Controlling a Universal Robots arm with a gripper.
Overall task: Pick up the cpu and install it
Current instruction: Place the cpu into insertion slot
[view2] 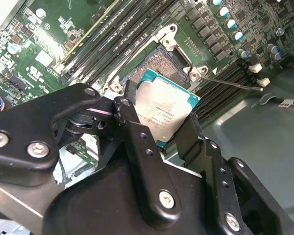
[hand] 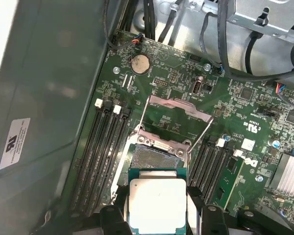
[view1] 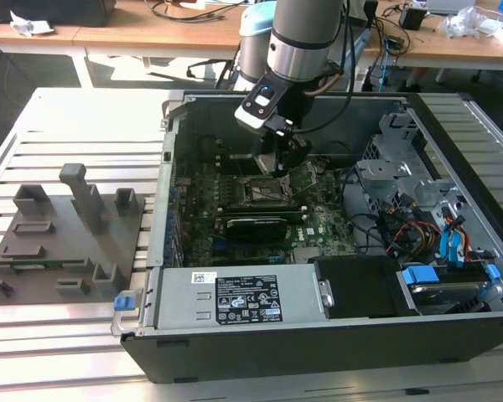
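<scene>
The open computer case (view1: 318, 352) lies on a slatted metal table (view1: 67, 117), and the arm reaches down into it, so the pincer (view1: 283, 163) hangs among its walls. Well away from the pincer, toward the exterior view's left, sits a grey moulded fixture (view1: 67, 226) with upright pegs. A labelled power supply box (view1: 235, 297) lies nearer the case's front wall, and a perforated steel drive cage (view1: 394, 159) stands off to the exterior view's right. Directly beneath the pincer spreads the green motherboard (hand: 171, 83). Dark cables (hand: 235, 44) loop over its far edge. Long black memory slots (hand: 100, 152) run along both flanks of the pincer's path. Just ahead of the fingertips is the socket (hand: 154, 156), its hinged metal plate (hand: 174, 110) raised and its thin wire lever (hand: 201, 134) swung out. A round coin battery (hand: 139, 63) shines beyond. The pincer (view2: 159, 115) pinches the cpu (view2: 164, 110) by two opposite edges between black bolted fingers (view2: 132, 132). The cpu is a flat square with a dull silvery lid and teal rim, tilted over the socket's near edge. Whether it touches the socket cannot be told. In the first wrist view the cpu (hand: 158, 203) is cut off at its near edge.
</scene>
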